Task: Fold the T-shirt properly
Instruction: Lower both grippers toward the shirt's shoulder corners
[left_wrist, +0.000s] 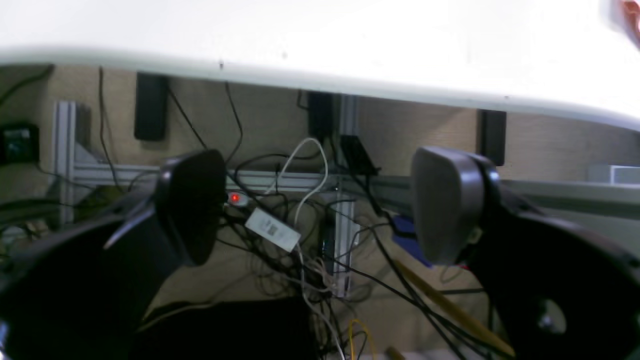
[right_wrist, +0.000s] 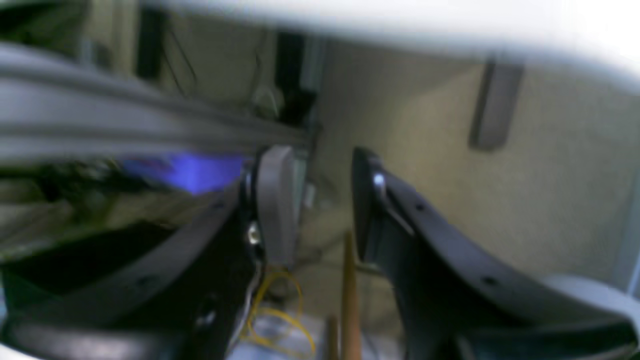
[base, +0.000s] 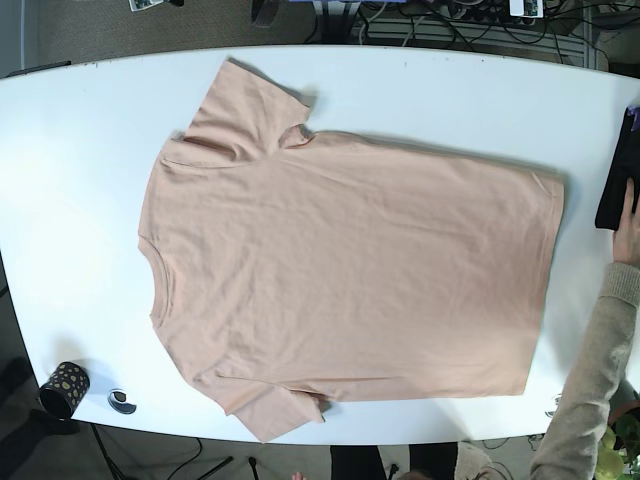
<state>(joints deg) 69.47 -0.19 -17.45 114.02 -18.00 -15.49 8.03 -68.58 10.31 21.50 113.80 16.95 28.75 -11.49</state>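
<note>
**A:** Where are you at? The T-shirt (base: 340, 275) lies flat, mid-frame on the desk (base: 80, 130), nothing folded.

**B:** Step zero, I'd say. Left end effector (left_wrist: 315, 207) gapes empty and right end effector (right_wrist: 315, 205) is empty but only part open, both off the desk. You need a sleeve edge first.

My left gripper (left_wrist: 315, 210) hangs with its jaws spread wide and nothing between them, one dark finger (left_wrist: 192, 205) at left and one grey pad (left_wrist: 442, 202) at right. Above, the white table edge (left_wrist: 320, 75) runs across the frame. Beyond it, a tangle of black cables (left_wrist: 300, 260), a white adapter (left_wrist: 272, 229) and a red indicator light (left_wrist: 234, 198) sit against an aluminium frame (left_wrist: 67, 155).
</note>
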